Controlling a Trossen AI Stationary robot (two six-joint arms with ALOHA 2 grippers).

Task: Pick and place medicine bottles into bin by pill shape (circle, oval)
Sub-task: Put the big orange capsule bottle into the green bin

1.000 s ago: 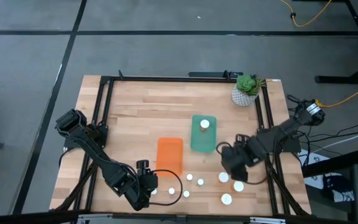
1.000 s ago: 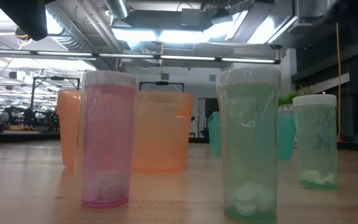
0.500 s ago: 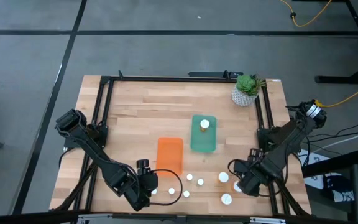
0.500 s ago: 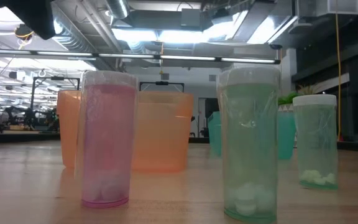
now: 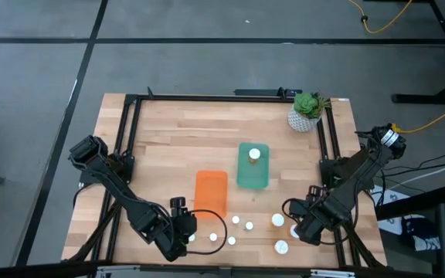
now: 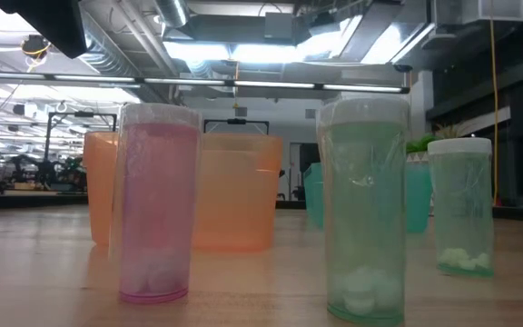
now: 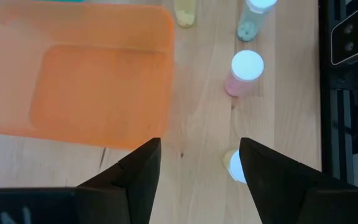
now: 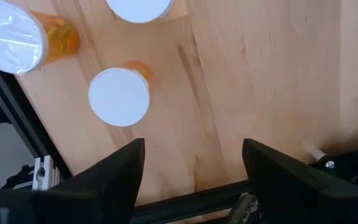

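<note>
Several white-capped medicine bottles stand upright on their bases near the table's near edge, among them one at the left (image 5: pixel 213 237) and one at the right (image 5: pixel 277 221). One bottle (image 5: pixel 254 154) stands in the green bin (image 5: pixel 253 176). The orange bin (image 5: pixel 211 193) is beside it. My left gripper (image 5: pixel 185 226) is open, low at the near left. In its wrist view (image 7: pixel 197 149) a pink bottle (image 7: pixel 246 71) stands ahead of it. My right gripper (image 5: pixel 290 218) is open over the right bottles. In its wrist view (image 8: pixel 193 152) an orange bottle (image 8: pixel 119 96) stands ahead, untouched.
A potted plant in a white pot (image 5: pixel 306 112) stands at the far right corner. A black frame (image 5: pixel 130 139) runs round the table. In the low view a pink bottle (image 6: pixel 155 204) stands in front of the orange bin (image 6: pixel 230 191) and a green bottle in front of the green bin.
My right gripper has gone from beside the green bin toward the table's near edge and a little to the right, coming over the right-hand bottles, and has then kept still. The bottles have not moved.
</note>
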